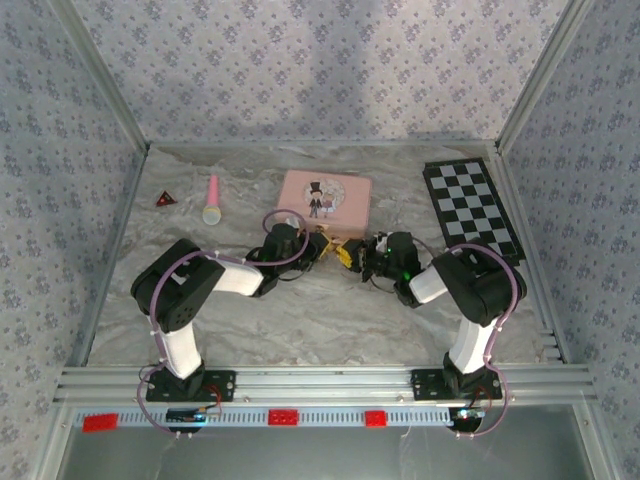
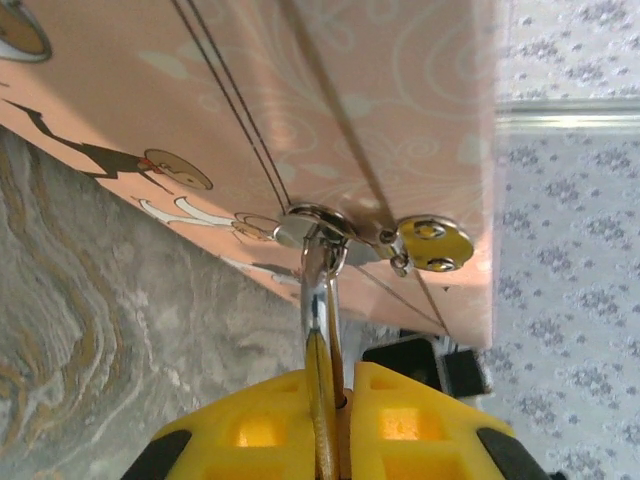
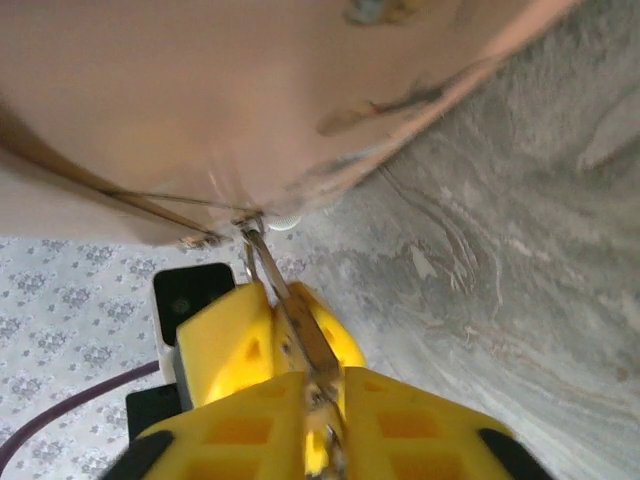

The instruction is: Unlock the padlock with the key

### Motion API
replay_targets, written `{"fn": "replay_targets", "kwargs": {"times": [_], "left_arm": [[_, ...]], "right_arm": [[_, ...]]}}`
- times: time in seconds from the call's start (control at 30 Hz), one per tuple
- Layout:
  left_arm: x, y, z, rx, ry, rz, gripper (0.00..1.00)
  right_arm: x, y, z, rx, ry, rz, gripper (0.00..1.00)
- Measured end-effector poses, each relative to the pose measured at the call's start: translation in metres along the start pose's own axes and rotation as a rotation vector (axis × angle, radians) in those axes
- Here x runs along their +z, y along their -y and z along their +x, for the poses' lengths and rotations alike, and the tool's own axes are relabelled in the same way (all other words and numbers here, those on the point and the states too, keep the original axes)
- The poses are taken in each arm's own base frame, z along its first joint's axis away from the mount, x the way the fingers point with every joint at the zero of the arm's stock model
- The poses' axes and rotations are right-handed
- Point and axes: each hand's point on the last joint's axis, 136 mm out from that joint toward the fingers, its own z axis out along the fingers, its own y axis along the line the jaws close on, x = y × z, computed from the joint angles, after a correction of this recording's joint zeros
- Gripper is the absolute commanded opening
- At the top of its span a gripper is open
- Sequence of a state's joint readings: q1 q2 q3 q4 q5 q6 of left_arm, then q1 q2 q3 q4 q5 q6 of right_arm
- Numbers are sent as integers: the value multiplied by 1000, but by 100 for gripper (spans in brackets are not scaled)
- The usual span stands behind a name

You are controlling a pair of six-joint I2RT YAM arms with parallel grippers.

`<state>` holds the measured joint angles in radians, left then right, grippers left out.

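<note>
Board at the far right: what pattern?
Black-and-white checks on the board, clearest from the top external view.

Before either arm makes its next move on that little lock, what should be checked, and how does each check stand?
1. The left fingers clamp the padlock: ok.
2. The shackle is threaded through the clasp of the pink tin: ok.
3. The right fingers grip the key: cannot tell, blurred.
4. The key is seated in the padlock: cannot tell.
5. The pink tin lies flat on the table: ok.

Pink cartoon tin (image 1: 325, 197); black-white chequered board (image 1: 470, 210); padlock (image 2: 319, 360) seemingly brass-gold.
</note>
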<state>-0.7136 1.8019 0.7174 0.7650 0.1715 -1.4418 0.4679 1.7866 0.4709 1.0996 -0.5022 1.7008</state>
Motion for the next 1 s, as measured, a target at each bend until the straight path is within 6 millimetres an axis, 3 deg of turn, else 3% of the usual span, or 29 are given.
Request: {"fn": "replay_targets", "kwargs": {"times": [0.1, 0.27, 0.37, 0.47, 0.6, 0.73, 0.87, 1.0], "left_arm": [[0, -5, 6, -4, -33, -18, 0], [-1, -9, 5, -10, -42, -28, 0], [-2, -9, 3, -13, -42, -28, 0], [-2, -10, 1, -15, -43, -30, 0], [-3, -11, 0, -16, -49, -33, 0], [-5, -14, -2, -18, -57, -48, 0], [-6, -14, -4, -14, -69, -80, 0], [-8, -15, -4, 6, -76, -117, 0]], "right_arm": [[-2, -7, -6, -2, 21, -27, 43], [-8, -10, -7, -11, 35, -41, 55], [-18, -8, -7, -23, 51, -20, 55], [-27, -13, -10, -61, 75, -1, 48], [-44, -19, -11, -128, 129, 54, 51], [-64, -33, -5, -298, 197, 133, 53], [-83, -65, 6, -580, 275, 144, 56], [-95, -81, 12, -880, 308, 145, 60]]}}
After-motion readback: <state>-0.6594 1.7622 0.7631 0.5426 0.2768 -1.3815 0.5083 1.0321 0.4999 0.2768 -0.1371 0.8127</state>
